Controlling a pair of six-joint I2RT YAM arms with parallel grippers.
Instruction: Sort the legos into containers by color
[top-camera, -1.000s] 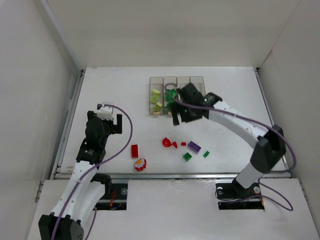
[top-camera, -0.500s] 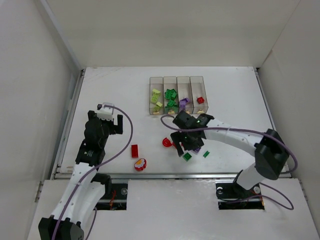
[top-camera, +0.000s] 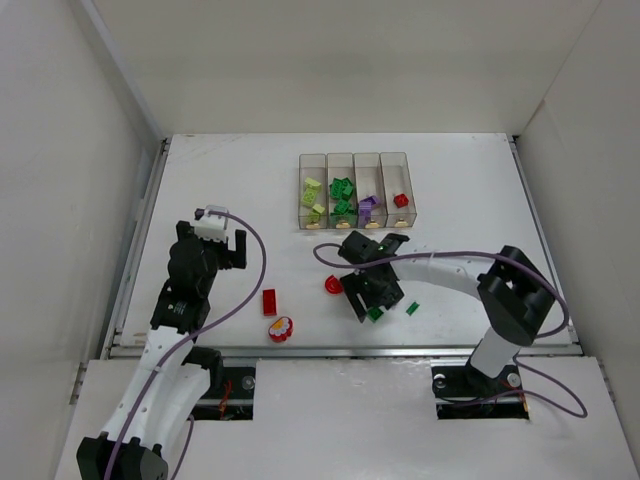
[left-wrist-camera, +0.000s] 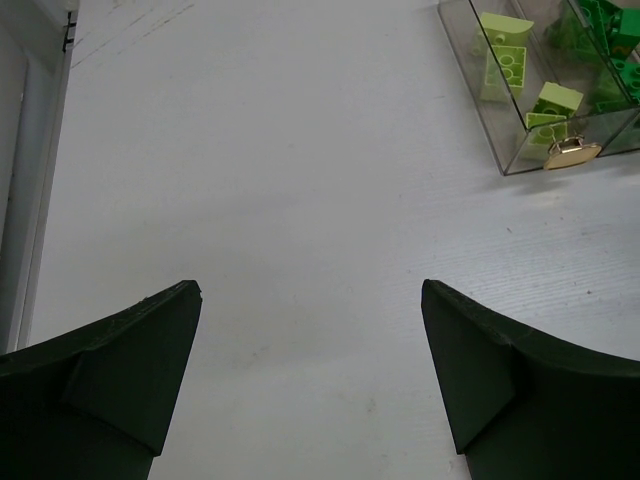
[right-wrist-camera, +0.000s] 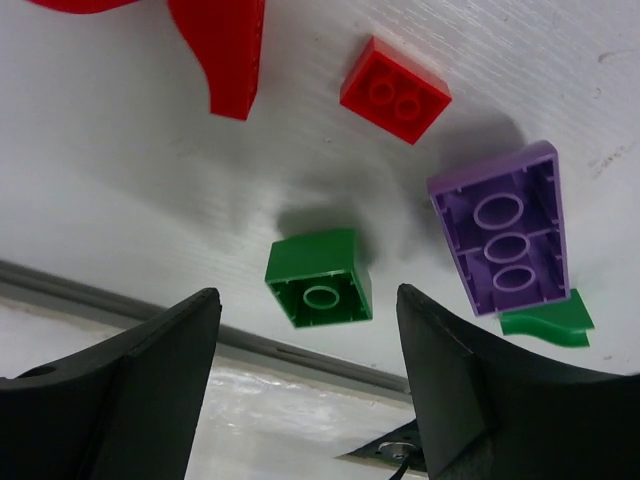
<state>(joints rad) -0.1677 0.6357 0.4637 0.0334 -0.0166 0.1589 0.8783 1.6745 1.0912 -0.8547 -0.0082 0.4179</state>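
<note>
Hovering spread and empty over the small green brick near the 6 o'clock edge of the tabletop, the right fingers risk clipping the purple brick lying just beside it at 2 o'clock in the wrist view, knocking the target askew. Over at 9 o'clock the left fingers hang apart, holding nothing, while the containers wait at 12 o'clock, where a drop off the green bin would mix colours.

A robot lab bench: a white table boxed in by plain white panels left, far and right. The left arm and right arm are bolted to a near ledge, trailing purple cables.
</note>
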